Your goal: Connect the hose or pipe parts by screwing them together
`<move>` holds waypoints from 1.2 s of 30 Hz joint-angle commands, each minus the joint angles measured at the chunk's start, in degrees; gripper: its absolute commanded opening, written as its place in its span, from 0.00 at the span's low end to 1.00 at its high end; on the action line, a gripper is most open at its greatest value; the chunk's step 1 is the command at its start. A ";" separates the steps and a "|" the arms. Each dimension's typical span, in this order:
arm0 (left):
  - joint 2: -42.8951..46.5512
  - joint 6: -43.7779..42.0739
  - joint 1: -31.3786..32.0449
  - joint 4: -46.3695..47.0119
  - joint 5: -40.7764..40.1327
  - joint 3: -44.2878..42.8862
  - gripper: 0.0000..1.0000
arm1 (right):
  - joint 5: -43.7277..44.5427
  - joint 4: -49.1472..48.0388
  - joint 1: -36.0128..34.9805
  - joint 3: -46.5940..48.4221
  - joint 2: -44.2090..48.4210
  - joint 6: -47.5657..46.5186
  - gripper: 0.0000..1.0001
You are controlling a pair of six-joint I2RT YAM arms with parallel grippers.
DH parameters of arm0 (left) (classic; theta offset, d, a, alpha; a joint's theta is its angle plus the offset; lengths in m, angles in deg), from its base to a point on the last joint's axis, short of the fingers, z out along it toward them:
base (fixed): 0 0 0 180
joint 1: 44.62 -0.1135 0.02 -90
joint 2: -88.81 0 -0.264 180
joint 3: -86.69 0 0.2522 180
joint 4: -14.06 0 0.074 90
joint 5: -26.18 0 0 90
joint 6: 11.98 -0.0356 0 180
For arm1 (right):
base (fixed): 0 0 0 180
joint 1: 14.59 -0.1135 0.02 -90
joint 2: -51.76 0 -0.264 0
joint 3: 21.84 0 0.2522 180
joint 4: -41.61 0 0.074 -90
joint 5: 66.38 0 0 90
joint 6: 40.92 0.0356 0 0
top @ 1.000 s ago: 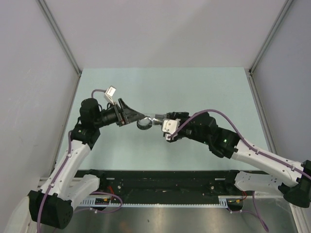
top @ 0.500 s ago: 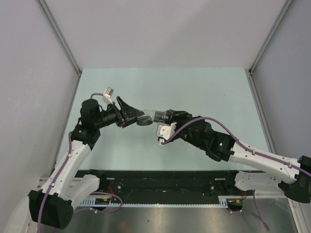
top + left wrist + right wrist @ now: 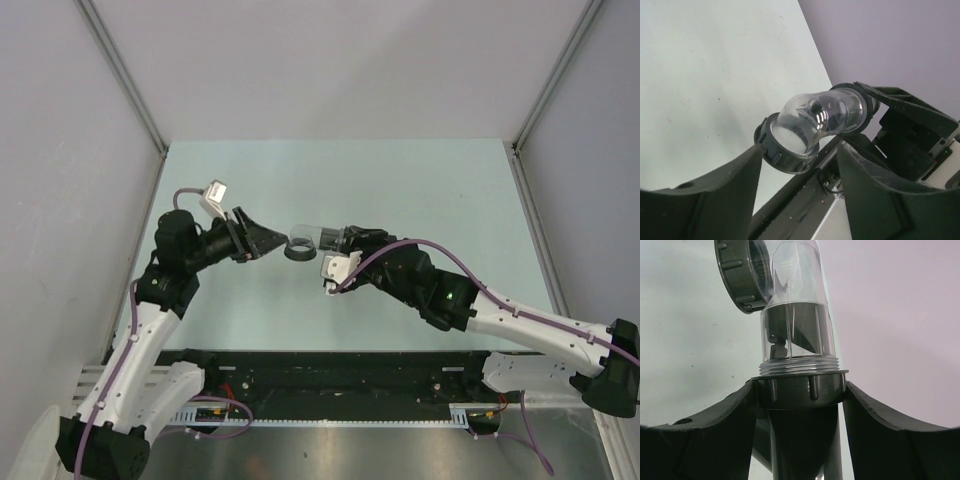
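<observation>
The hose or pipe parts are joined into one piece held in the air: a clear elbow pipe (image 3: pixel 320 238) (image 3: pixel 817 117) (image 3: pixel 797 330) with a dark ribbed ring nut at each end. My right gripper (image 3: pixel 345 250) (image 3: pixel 800 390) is shut on the near ring nut (image 3: pixel 800 390), with one finger on each side. The free ring nut (image 3: pixel 299 250) (image 3: pixel 785 155) (image 3: pixel 740 275) points down towards the table and the near edge. My left gripper (image 3: pixel 264 240) (image 3: pixel 801 150) is open, its tips just short of the nut, with nothing between the fingers (image 3: pixel 715 195).
The pale green table (image 3: pixel 420 190) lies below both arms, with grey walls on three sides. A black rail (image 3: pixel 340 375) with the arm bases runs along the near edge.
My left arm has drawn back to the left, off the free ring nut, and its jaws have narrowed somewhat. The right arm holds the pipe where it was half a second ago.
</observation>
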 commanded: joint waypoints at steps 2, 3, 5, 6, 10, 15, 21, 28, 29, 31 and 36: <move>2.22 -5.21 1.91 -1.49 0.01 -4.42 0.49 | 0.33 -4.30 1.18 0.35 0.81 1.88 0.00; 2.22 -6.00 3.05 -1.57 0.10 -5.47 0.45 | 0.24 -4.39 1.26 0.35 0.81 2.50 0.00; 1.96 -6.27 7.43 -1.49 -0.42 -6.26 0.35 | -0.29 -4.74 1.44 0.35 0.81 3.03 0.00; 1.79 -6.27 9.03 -1.49 -0.95 -6.53 0.32 | -0.55 -5.00 1.53 0.44 0.72 3.38 0.00; 0.03 -6.53 14.22 -1.40 -3.93 -5.57 0.19 | -1.34 -6.15 1.88 0.44 0.54 4.78 0.00; -0.76 -7.76 14.84 -1.31 -6.75 -3.72 0.17 | -2.92 -6.24 1.97 0.44 1.68 6.02 0.00; -3.05 -10.39 14.84 -1.22 -9.65 -5.12 0.15 | -5.74 -6.24 1.79 0.35 3.18 8.04 0.00; -4.46 -11.89 14.93 -0.96 -10.71 -2.84 0.14 | -8.72 -8.61 2.32 0.44 3.88 10.67 0.00; -4.28 -12.33 14.93 -0.87 -10.97 -2.32 0.14 | -9.25 -8.70 2.49 0.44 3.88 11.11 0.00; -4.19 -12.86 14.93 -0.87 -11.94 -1.96 0.14 | -10.91 -8.96 3.37 0.44 3.62 12.43 0.00; -3.67 -12.51 14.93 -0.34 -10.98 -1.61 0.15 | -11.01 -8.78 4.69 0.35 1.95 14.19 0.00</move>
